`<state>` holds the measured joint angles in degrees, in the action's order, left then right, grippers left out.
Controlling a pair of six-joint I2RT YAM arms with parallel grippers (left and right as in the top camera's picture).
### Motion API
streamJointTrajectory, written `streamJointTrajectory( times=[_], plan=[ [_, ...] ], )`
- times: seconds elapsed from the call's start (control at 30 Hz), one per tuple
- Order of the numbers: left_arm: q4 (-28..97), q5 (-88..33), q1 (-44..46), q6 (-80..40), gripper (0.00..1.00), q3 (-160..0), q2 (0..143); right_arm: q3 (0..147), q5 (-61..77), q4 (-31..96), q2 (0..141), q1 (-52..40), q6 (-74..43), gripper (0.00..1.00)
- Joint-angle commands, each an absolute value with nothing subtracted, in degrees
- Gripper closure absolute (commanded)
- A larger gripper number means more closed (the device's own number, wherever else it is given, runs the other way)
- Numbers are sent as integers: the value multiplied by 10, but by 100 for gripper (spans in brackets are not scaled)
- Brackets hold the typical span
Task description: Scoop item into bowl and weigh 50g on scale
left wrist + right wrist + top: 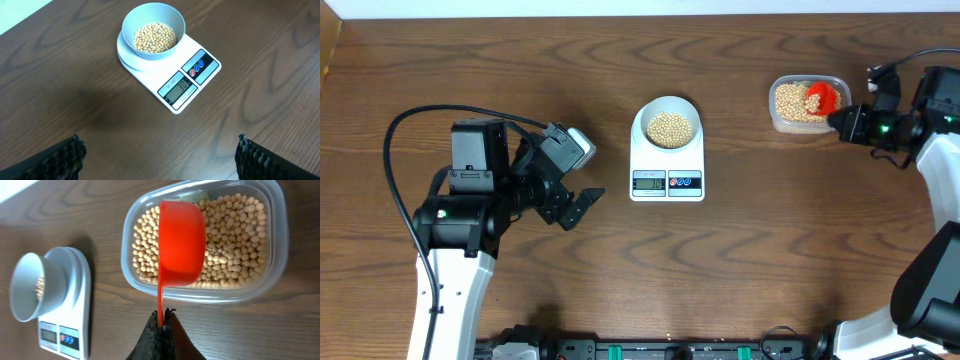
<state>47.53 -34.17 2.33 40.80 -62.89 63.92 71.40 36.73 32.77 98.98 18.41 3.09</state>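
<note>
The pale bowl point(667, 125) stands on the white scale point(667, 172) at the table's middle, partly filled with tan beans point(154, 37). My left gripper point(160, 150) hangs open over bare wood to the left of the scale point(200, 75), nothing between its fingers. My right gripper point(163, 316) is shut on the thin handle of a red scoop point(181, 242). The scoop's cup lies over the beans point(235, 235) in the clear tub point(280, 230), its outer side toward the wrist camera, so its contents are hidden. Overhead, the right gripper point(845, 122) sits just right of the tub point(807, 103).
The scale's display and three round buttons point(196, 67) face the front edge. The left arm's body point(470, 190) stands at the left of the table, and the right arm point(940, 150) runs along the right edge. A white wall borders the far side.
</note>
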Motion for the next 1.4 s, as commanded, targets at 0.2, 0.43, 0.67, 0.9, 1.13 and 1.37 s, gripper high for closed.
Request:
streamJointTrajectory(
  times=[0.2, 0.43, 0.67, 0.9, 1.13, 1.37],
  plan=[
    [475, -343, 20, 415, 2, -640, 641, 708, 460, 311, 995, 189, -5, 99],
    [475, -343, 20, 415, 2, -640, 641, 708, 550, 291, 995, 185, -19, 99],
    [475, -343, 20, 416, 2, -640, 641, 708, 575, 263, 995, 145, -32, 99],
    [475, -343, 21, 415, 2, -640, 641, 708, 576, 221, 995, 81, -73, 99],
    [475, -343, 20, 416, 2, -640, 641, 708, 573, 194, 995, 7, -69, 99],
    [475, -343, 21, 415, 2, -640, 641, 708, 483, 191, 995, -75, 53, 99]
  ],
)
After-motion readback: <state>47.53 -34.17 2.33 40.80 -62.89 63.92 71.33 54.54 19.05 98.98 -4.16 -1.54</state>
